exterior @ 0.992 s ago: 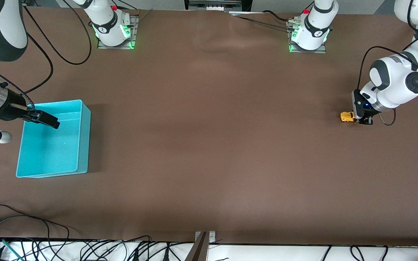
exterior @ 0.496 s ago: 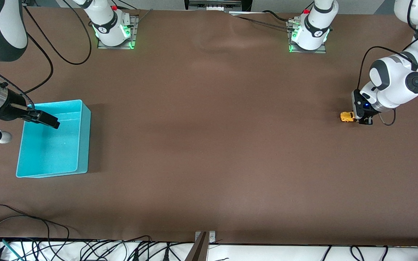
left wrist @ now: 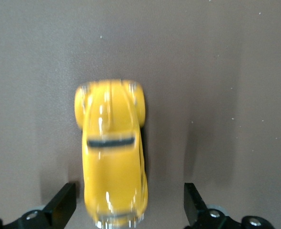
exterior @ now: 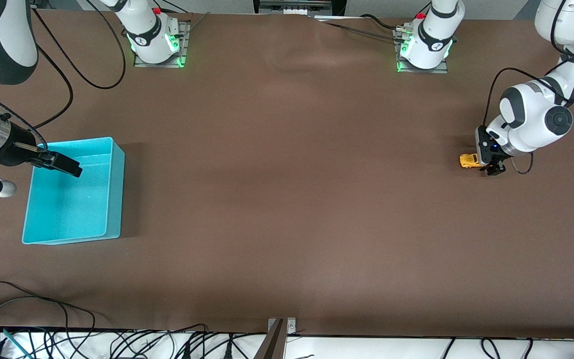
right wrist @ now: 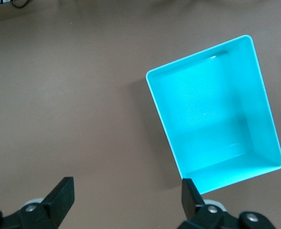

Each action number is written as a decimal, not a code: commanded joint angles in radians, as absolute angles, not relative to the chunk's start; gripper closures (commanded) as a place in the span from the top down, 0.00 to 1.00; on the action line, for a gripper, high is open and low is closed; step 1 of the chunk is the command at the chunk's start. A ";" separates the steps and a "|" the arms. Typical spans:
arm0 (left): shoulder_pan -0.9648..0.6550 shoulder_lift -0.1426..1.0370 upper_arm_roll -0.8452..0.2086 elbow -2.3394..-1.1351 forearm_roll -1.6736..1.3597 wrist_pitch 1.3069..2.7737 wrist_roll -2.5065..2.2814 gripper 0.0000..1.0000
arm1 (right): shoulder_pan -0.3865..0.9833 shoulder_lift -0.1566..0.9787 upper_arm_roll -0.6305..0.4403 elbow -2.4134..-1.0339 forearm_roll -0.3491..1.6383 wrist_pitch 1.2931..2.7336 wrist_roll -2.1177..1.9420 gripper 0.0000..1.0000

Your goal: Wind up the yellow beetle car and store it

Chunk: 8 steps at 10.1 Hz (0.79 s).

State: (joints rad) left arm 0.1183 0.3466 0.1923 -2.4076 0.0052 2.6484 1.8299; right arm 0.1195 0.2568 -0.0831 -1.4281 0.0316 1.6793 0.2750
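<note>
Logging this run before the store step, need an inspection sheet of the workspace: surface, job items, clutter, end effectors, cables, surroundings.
Surface: brown table, bare across the middle.
Job's things: yellow beetle car on the table at the left arm's end; turquoise bin at the right arm's end, nothing in it.
Clutter: nothing seen.
End effectors: left end effector open, fingers either side of the car; right end effector open over the table beside the bin, waiting.
Cables: black cables along the table's near edge.
Surroundings: arm bases lit green.

Left arm reaches down at its own end of the counter (exterior: 287,209), elbow folded, left tool (exterior: 489,167) low just above the counter, fingers (left wrist: 59,205) spread wide. Right arm waits at the other end, wrist level, right tool (exterior: 65,165) raised, fingers (right wrist: 59,193) apart.
</note>
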 commanded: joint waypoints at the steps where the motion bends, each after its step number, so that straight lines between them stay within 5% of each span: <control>1: 0.110 0.345 0.195 -2.398 -0.006 2.637 1.824 1.00 | 0.115 0.244 -0.080 -1.443 0.026 1.687 0.278 1.00; 8: 0.107 0.331 0.195 -2.398 -0.006 2.635 1.821 1.00 | 0.115 0.242 -0.080 -1.443 0.026 1.684 0.278 1.00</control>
State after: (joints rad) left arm 0.1173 0.3453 0.1923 -2.3996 0.0052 2.6483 1.8282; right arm 0.1195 0.2568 -0.0831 -1.4281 0.0316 1.6793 0.2750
